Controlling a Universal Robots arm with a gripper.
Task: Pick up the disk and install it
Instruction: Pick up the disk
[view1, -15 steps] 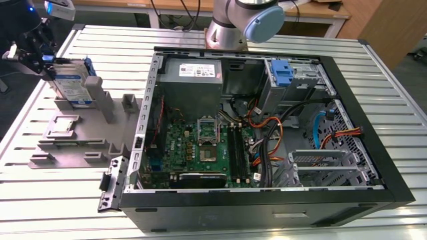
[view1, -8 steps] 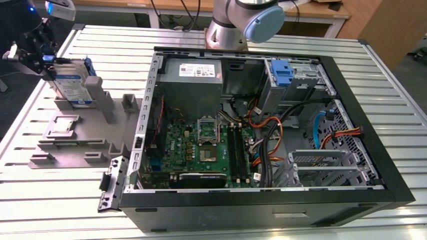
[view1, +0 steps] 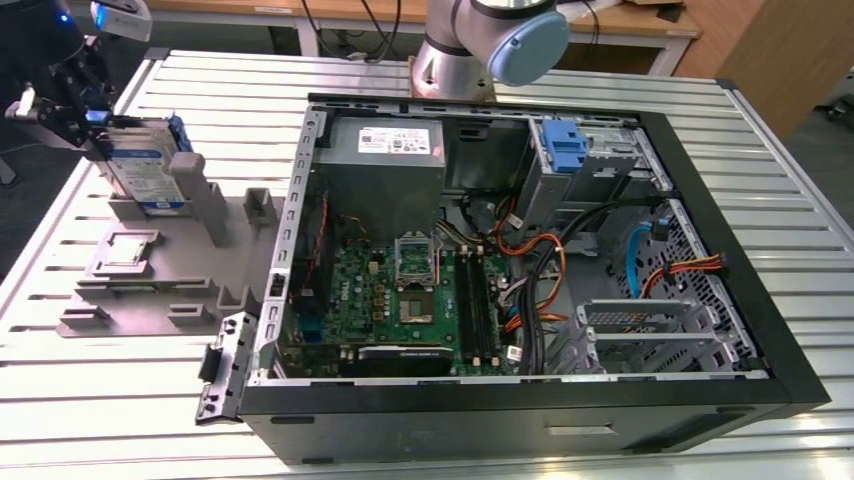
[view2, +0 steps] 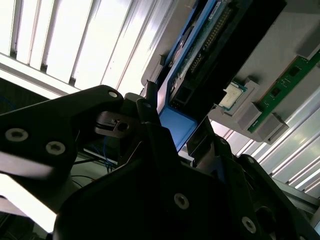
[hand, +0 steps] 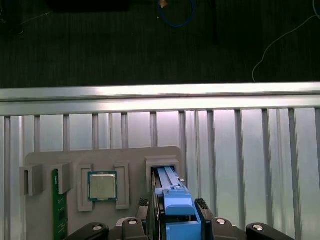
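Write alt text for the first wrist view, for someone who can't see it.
The gripper sits right at the disk, which stands on edge in a slot of a grey holder on a slatted metal table, blue rail toward the camera. The holder also carries a processor chip and a green memory stick.

Between the gripper's (hand: 172, 206) matt black fingers, the disk (hand: 176, 199) shows a smooth, slightly glossy blue plastic rail. Under the gripper, the holder (hand: 50, 160) is matt grey plastic. Beside the gripper, a chip (hand: 102, 186) has a satin metal lid. Beyond the gripper, the table (hand: 250, 150) is ribbed, shiny bare metal.
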